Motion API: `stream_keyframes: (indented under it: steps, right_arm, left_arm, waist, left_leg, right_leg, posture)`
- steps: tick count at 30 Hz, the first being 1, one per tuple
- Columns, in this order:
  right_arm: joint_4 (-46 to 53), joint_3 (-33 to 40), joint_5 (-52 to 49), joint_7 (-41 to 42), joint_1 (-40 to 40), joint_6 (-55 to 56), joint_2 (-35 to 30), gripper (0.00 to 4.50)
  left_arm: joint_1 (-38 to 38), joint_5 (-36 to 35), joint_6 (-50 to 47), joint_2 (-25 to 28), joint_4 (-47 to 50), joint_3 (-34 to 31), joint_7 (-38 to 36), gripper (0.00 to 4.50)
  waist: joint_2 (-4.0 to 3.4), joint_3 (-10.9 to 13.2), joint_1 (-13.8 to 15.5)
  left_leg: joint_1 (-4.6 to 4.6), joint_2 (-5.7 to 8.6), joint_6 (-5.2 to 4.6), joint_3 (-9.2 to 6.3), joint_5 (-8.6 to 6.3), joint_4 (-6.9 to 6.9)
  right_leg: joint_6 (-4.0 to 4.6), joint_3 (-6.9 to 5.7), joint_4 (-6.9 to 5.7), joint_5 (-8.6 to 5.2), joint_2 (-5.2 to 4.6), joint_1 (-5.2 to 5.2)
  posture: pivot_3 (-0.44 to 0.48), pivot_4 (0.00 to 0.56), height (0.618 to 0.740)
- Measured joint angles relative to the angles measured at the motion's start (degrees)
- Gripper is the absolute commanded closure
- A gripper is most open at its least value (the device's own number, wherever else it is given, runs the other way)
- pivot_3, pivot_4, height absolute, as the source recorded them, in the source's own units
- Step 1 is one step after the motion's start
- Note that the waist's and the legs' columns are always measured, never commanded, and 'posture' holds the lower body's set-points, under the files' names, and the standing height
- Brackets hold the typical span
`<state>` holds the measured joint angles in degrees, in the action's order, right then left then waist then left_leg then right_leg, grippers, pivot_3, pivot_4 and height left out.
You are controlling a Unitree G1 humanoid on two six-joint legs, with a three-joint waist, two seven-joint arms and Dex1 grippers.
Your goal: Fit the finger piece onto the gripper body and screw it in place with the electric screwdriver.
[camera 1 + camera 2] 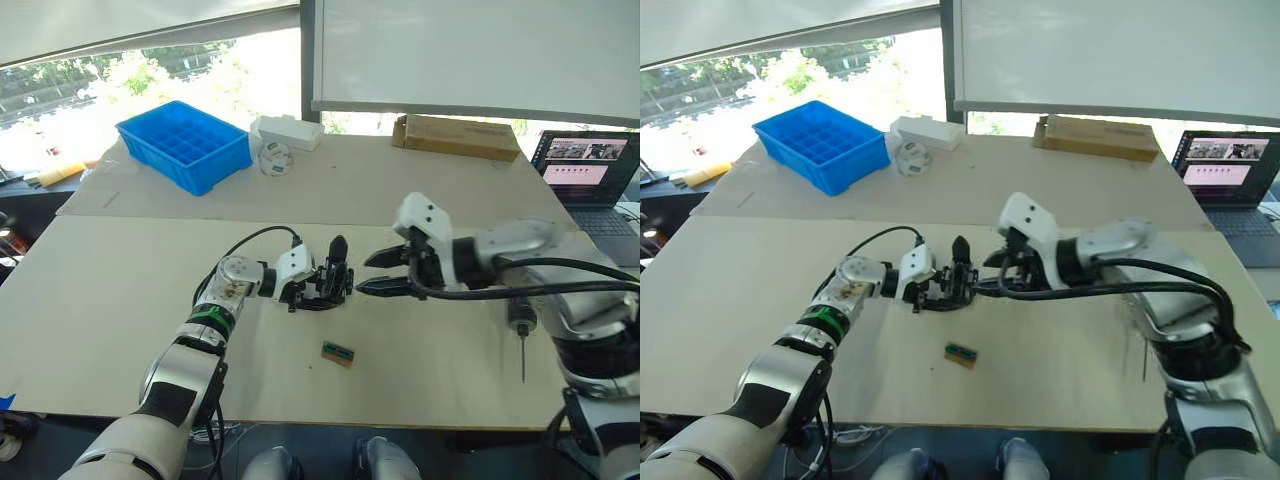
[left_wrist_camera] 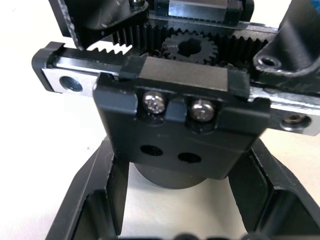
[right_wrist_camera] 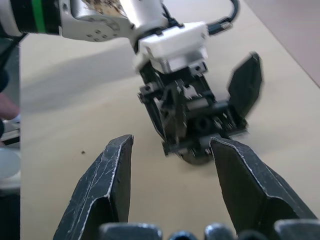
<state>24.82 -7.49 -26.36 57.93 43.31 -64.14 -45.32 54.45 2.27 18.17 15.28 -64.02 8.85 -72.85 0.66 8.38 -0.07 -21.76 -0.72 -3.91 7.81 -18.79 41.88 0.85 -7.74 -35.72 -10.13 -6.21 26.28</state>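
Note:
My left gripper (image 1: pixel 318 290) is opening around the gripper body (image 2: pixel 175 85), a black block with a toothed rack, a gear and two screw heads, standing on the table's middle. The finger piece (image 3: pixel 246 82), a slim black pointed blade, stands up at the body's far side (image 1: pixel 338 256); whether it is seated I cannot tell. My right gripper (image 1: pixel 372 272) is open just right of the body, its tips pointing at it and holding nothing. The electric screwdriver (image 1: pixel 520 325) lies at the right, partly behind my right arm, with its thin bit toward the near edge.
A small green-topped brown block (image 1: pixel 337 353) lies near the front edge. At the back are a blue compartment tray (image 1: pixel 185 143), a white box (image 1: pixel 288 130), a tape roll (image 1: pixel 275 157) and a cardboard box (image 1: pixel 455 135). A laptop (image 1: pixel 590 175) stands at the far right.

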Motion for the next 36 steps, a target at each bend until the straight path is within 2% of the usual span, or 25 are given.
stream_keyframes:
  steps: [1,2,3,7,9,11,13,17,19,25,32,36]
  right_arm:
    - [1.29,1.64,-1.05,-0.09,-0.63,-0.79,-1.67,1.78]
    - [2.16,3.49,-2.19,-0.11,-1.34,-2.41,-3.45,1.78]
    - [2.30,6.31,-3.61,-0.32,-2.15,-5.25,-5.97,1.78]
    - [1.61,12.76,-6.62,-1.19,-3.78,-11.89,-11.93,0.60]
    - [-0.05,13.06,-7.22,-1.45,-5.54,-14.36,-16.53,0.06]
    - [-6.02,13.54,-6.05,-3.62,-6.58,-17.65,-21.37,0.06]
    - [-13.76,14.49,-3.04,-6.87,-7.14,-19.77,-24.73,0.06]
    - [-20.95,9.93,0.87,-6.52,-12.64,-13.02,-29.25,0.06]
    - [-23.99,7.64,1.53,-6.22,-12.10,-11.24,-28.51,0.06]
    - [-40.25,5.41,4.56,-13.74,-0.58,-18.03,-16.61,0.06]
    - [-53.33,3.06,8.41,-17.63,3.40,-15.53,-10.58,0.06]
    - [-58.14,1.09,9.91,-16.18,5.13,-11.21,-8.55,1.18]
  left_arm:
    - [-0.05,0.04,-0.83,0.32,-0.09,0.08,-0.30,0.33]
    - [-0.27,-0.10,-1.54,0.84,0.02,0.04,-0.77,0.07]
    - [-0.58,-0.39,-2.16,2.01,0.73,-0.17,-1.70,0.07]
    - [-3.08,-1.95,-5.75,7.67,5.53,-1.47,-5.00,0.00]
    - [-7.13,-4.72,-10.54,11.05,15.38,-1.59,-9.26,0.00]
    - [-13.24,-10.36,-20.99,18.32,33.08,-2.02,-14.73,0.00]
    - [-15.20,-15.98,-31.66,24.50,47.31,-3.88,-17.18,0.00]
    - [-13.94,-27.38,-47.76,28.84,68.52,-7.44,-15.83,0.00]
    - [-13.51,-30.94,-52.19,28.90,73.03,-7.80,-14.17,0.00]
    - [-8.60,-43.33,-63.34,29.36,83.44,-10.43,-8.20,0.00]
    - [-8.53,-48.14,-65.69,31.20,87.30,-11.21,-4.62,0.00]
    - [-8.54,-49.32,-65.62,32.04,87.49,-11.24,-3.65,0.00]
  waist:
    - [0.02,0.01,0.00]
    - [0.02,0.02,0.00]
    - [0.06,0.03,-0.04]
    - [0.06,0.04,-0.69]
    - [0.07,0.08,-0.69]
    - [0.24,0.38,-1.02]
    - [0.17,0.45,-0.71]
    - [0.05,0.49,0.33]
    - [-0.13,0.52,0.16]
    - [-0.03,0.65,-1.18]
    - [-0.11,0.69,-0.78]
    - [-0.16,0.72,-0.76]
  left_leg:
    - [-0.01,-0.01,0.00,-0.01,0.00,0.00]
    - [0.00,-0.01,0.00,-0.02,0.00,0.00]
    - [-0.01,-0.02,0.00,-0.03,0.00,-0.01]
    - [0.11,-0.09,-0.01,-0.02,-0.01,-0.02]
    - [0.07,-0.10,0.00,-0.06,-0.01,-0.02]
    - [-0.04,-0.11,0.00,-0.01,-0.01,-0.01]
    - [-0.03,-0.08,0.01,0.01,-0.01,0.00]
    - [0.17,-0.04,0.01,-0.06,-0.01,-0.03]
    - [0.21,-0.01,0.00,0.04,-0.01,-0.04]
    - [0.46,-0.08,0.20,0.17,0.12,-0.15]
    - [0.45,-0.02,0.22,0.23,0.13,-0.16]
    - [0.44,0.00,0.22,0.25,0.13,-0.16]
  right_leg:
    - [0.00,0.00,0.00,0.00,0.00,0.00]
    - [0.00,0.00,0.01,0.00,0.01,0.01]
    - [0.01,0.00,0.02,0.00,-0.01,0.01]
    - [0.02,0.11,0.03,-0.01,-0.25,0.01]
    - [0.04,0.26,0.03,-0.02,-0.29,0.02]
    - [0.04,0.51,-0.01,-0.02,-0.32,0.18]
    - [0.02,0.58,0.01,-0.02,-0.39,0.15]
    - [-0.19,0.57,0.11,-0.16,-0.31,-0.11]
    - [-0.40,0.66,0.08,-0.27,-0.19,-0.10]
    - [-0.33,0.86,-0.14,-0.31,0.07,-0.11]
    - [-0.19,0.78,-0.14,-0.27,0.13,-0.12]
    - [-0.19,0.73,-0.14,-0.27,0.14,-0.11]
  posture:
    - [0.000,0.150,0.738]
    - [0.000,0.150,0.738]
    - [0.000,0.150,0.738]
    - [0.000,0.150,0.738]
    - [0.000,0.150,0.738]
    - [0.000,0.150,0.738]
    - [0.000,0.150,0.738]
    - [0.000,0.150,0.738]
    - [0.000,0.150,0.738]
    - [0.000,0.150,0.738]
    - [0.000,0.150,0.738]
    - [0.000,0.150,0.738]
